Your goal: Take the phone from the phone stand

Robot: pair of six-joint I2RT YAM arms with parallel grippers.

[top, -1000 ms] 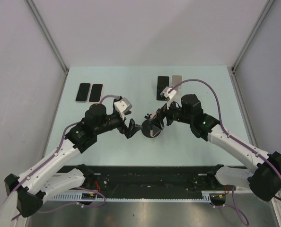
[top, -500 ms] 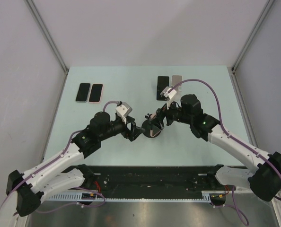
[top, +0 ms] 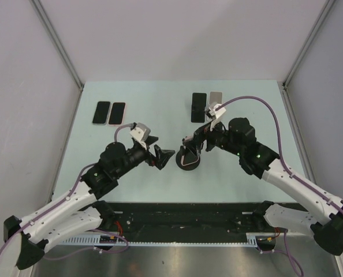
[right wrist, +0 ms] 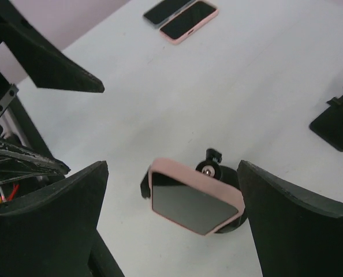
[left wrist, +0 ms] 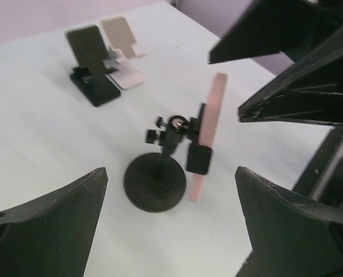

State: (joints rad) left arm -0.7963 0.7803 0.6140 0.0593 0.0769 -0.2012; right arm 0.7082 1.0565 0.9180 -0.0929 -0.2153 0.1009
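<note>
Pink-cased phone is clipped in the black phone stand at the centre of the desk, with its screen turned toward the right hand. That hand straddles the phone, fingers apart and clear of both edges, evidently placed to close on it. The left hand, fingers likewise apart, faces the stand from 9 o'clock, probably to steady the base during extraction. Against a second ago, the left hand has come no nearer the stand but the right fingers have spread wider. Nothing is gripped.
</note>
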